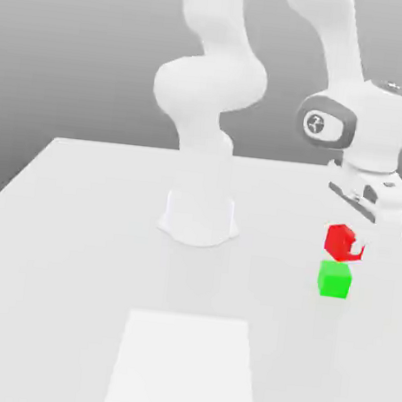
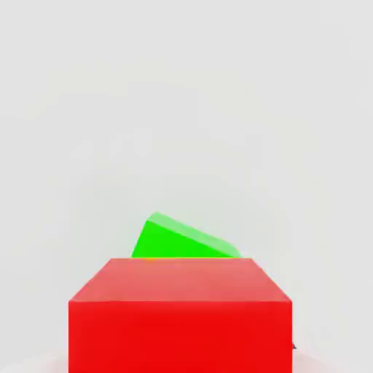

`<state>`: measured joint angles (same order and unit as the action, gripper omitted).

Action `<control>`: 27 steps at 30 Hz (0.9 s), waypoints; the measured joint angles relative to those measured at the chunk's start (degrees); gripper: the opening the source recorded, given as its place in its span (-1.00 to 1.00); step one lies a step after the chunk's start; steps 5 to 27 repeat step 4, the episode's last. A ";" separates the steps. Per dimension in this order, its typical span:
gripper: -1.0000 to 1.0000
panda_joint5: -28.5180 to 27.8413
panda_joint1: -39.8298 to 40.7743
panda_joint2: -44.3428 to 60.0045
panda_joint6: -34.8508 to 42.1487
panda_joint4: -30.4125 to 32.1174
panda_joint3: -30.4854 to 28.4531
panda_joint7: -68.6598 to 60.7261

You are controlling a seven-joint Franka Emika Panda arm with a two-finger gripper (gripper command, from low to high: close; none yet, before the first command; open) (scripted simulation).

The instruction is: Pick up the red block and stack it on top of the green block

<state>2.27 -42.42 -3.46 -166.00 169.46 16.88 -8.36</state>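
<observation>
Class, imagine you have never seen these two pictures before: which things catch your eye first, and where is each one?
The red block stands out first, held in the gripper above the table at the exterior view's right. Just under it sits the green block on the table, its corner peeking out behind the red block in the hand view. The big white arm rises from the table's middle.

The red block (image 1: 341,240) is plain bright red, the green block (image 1: 334,280) plain bright green, the arm (image 1: 208,83) glossy white with a dark grey wrist ring, and the table (image 1: 58,268) pale grey-white with a lighter square patch (image 1: 184,366).
</observation>
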 joint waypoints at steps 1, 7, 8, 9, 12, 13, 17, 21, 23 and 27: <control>-1.00 -1.54 0.06 2.05 -1.96 -0.02 -0.56 1.03; 1.00 -2.48 0.79 3.09 -2.97 -0.03 -0.80 1.69; 1.00 -2.48 0.79 3.09 -2.97 -0.03 -0.80 1.69; 1.00 -2.48 0.79 3.09 -2.97 -0.03 -0.80 1.69; 1.00 -2.48 0.79 3.09 -2.97 -0.03 -0.80 1.69; 1.00 -2.48 0.79 3.09 -2.97 -0.03 -0.80 1.69; 1.00 -2.48 0.79 3.09 -2.97 -0.03 -0.80 1.69; 1.00 -2.48 0.79 3.09 -2.97 -0.03 -0.80 1.69; 1.00 -2.48 0.79 3.09 -2.97 -0.03 -0.80 1.69; 1.00 -2.48 0.79 3.09 -2.97 -0.03 -0.80 1.69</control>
